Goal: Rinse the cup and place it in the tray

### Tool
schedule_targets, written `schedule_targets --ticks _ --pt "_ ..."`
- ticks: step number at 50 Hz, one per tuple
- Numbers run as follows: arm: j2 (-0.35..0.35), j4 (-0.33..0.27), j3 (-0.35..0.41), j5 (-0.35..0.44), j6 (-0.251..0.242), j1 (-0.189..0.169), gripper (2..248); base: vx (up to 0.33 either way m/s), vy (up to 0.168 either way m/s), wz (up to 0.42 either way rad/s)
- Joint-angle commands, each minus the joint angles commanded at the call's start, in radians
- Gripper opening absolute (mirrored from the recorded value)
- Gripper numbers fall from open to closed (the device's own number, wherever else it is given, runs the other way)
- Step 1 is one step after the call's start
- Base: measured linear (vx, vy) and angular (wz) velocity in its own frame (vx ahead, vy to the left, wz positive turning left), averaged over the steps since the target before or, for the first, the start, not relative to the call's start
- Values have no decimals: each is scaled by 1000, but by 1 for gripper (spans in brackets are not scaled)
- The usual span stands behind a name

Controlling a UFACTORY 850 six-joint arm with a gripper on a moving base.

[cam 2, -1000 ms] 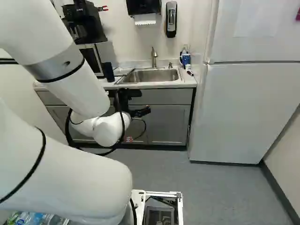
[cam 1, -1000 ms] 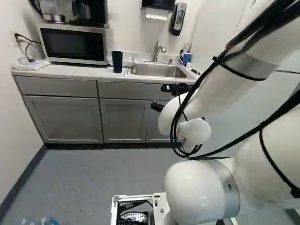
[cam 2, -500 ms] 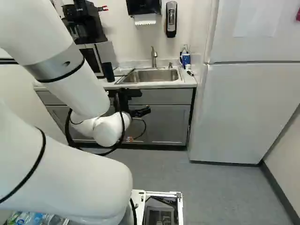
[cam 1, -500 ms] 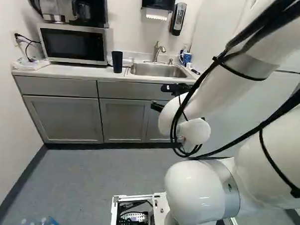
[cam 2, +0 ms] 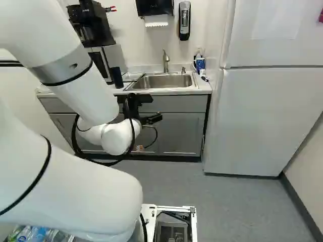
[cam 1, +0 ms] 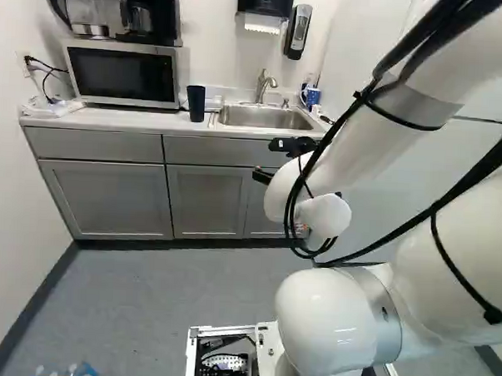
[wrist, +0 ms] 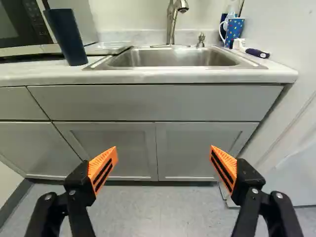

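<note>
At the upper left of the left base view, the dark cup (cam 1: 196, 103) is being supported upright by the surface (cam 1: 125, 122), beside the sink (cam 1: 266, 117), presumably for easy rinsing. The claw (wrist: 163, 148) is being held spread and empty, short of the surface, probably so the cup can be admitted. What may be the tray (wrist: 109, 50) is being partly masked by the cup in the wrist view; the cup's inside is being kept from sight.

The sink (wrist: 173, 59) is glossy metal, the tumbler (wrist: 67, 38) matt.
</note>
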Motion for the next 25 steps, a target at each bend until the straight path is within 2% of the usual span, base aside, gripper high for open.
schedule_targets --ticks 25 --pt "7 0 -57 0 0 0 247 0 0 0"
